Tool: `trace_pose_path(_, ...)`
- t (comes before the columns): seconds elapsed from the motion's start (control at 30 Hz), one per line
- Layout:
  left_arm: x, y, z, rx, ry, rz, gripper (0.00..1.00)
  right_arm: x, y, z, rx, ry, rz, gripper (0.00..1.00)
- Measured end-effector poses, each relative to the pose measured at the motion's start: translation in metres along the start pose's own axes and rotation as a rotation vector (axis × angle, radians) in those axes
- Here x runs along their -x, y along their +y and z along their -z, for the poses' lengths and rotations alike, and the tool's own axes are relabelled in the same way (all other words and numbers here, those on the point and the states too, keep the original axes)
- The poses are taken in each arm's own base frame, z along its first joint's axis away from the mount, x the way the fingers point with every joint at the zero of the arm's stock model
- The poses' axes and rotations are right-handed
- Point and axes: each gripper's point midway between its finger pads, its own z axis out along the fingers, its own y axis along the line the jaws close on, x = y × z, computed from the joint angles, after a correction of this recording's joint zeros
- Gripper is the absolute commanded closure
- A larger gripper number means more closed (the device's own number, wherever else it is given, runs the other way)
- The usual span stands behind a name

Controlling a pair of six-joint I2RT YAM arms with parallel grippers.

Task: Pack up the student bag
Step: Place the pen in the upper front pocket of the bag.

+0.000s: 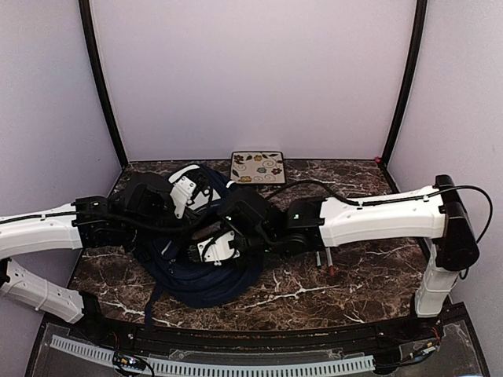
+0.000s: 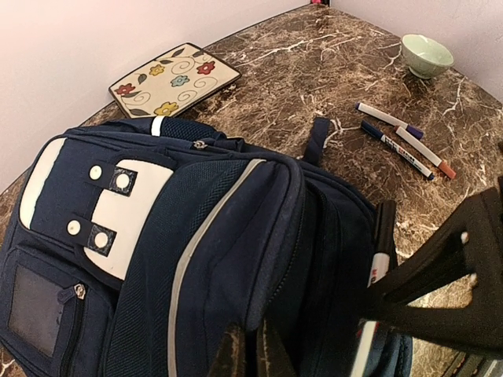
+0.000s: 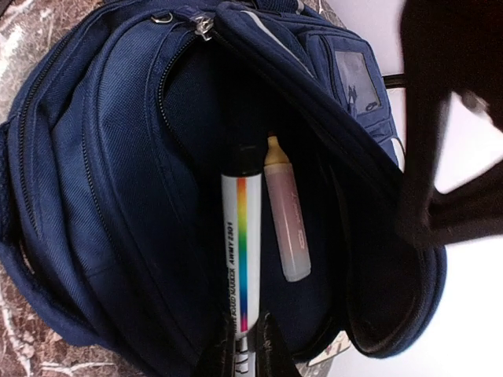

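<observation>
The student bag, navy with white patches, lies on the marble table, its main compartment held open. My left gripper is shut on the fabric edge of the bag's opening, and its fingertips pinch the rim. My right gripper is shut on a white marker with a rainbow stripe and holds it inside the open compartment of the bag. A pale pink highlighter lies inside the bag beside the marker. The right gripper also shows as a dark shape in the left wrist view.
A flower-patterned tray lies behind the bag, also in the left wrist view. Three markers and a green bowl sit on the table to the right of the bag. A dark strap trails from the bag.
</observation>
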Motion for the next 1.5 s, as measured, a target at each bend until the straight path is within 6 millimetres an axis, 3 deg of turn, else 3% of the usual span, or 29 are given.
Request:
trace_pose_path(0.5, 0.009, 0.006, 0.009, 0.017, -0.035, 0.004, 1.00, 0.004, -0.004, -0.064, -0.177, 0.102, 0.220, 0.95)
trace_pose_path(0.57, 0.009, 0.006, 0.010, 0.017, -0.037, 0.003, 1.00, 0.003, -0.001, -0.075, -0.188, 0.106, 0.225, 0.91)
trace_pose_path(0.7, 0.008, 0.007, 0.014, 0.018, -0.036, 0.002, 1.00, 0.001, -0.007, -0.090, -0.242, 0.130, 0.261, 0.72)
trace_pose_path(0.83, 0.009, 0.009, 0.016, 0.020, -0.040, 0.004, 1.00, 0.001, -0.026, -0.097, -0.339, 0.155, 0.266, 0.63)
trace_pose_path(0.97, 0.011, 0.014, 0.017, 0.040, -0.047, 0.009, 1.00, 0.004, -0.052, -0.090, -0.464, 0.167, 0.234, 0.62)
trace_pose_path(1.07, 0.013, 0.017, 0.020, 0.053, -0.060, 0.016, 1.00, 0.003, -0.054, -0.084, -0.480, 0.157, 0.199, 0.62)
trace_pose_path(1.2, 0.012, 0.018, 0.020, 0.054, -0.055, 0.014, 1.00, -0.006, -0.047, -0.057, -0.429, 0.135, 0.141, 0.62)
trace_pose_path(1.33, 0.011, 0.018, 0.020, 0.055, -0.052, 0.014, 1.00, 0.004, -0.036, -0.021, -0.310, 0.026, 0.075, 0.63)
trace_pose_path(1.5, 0.005, 0.015, 0.011, 0.057, -0.029, 0.015, 1.00, 0.016, -0.001, 0.005, -0.112, -0.072, -0.010, 0.63)
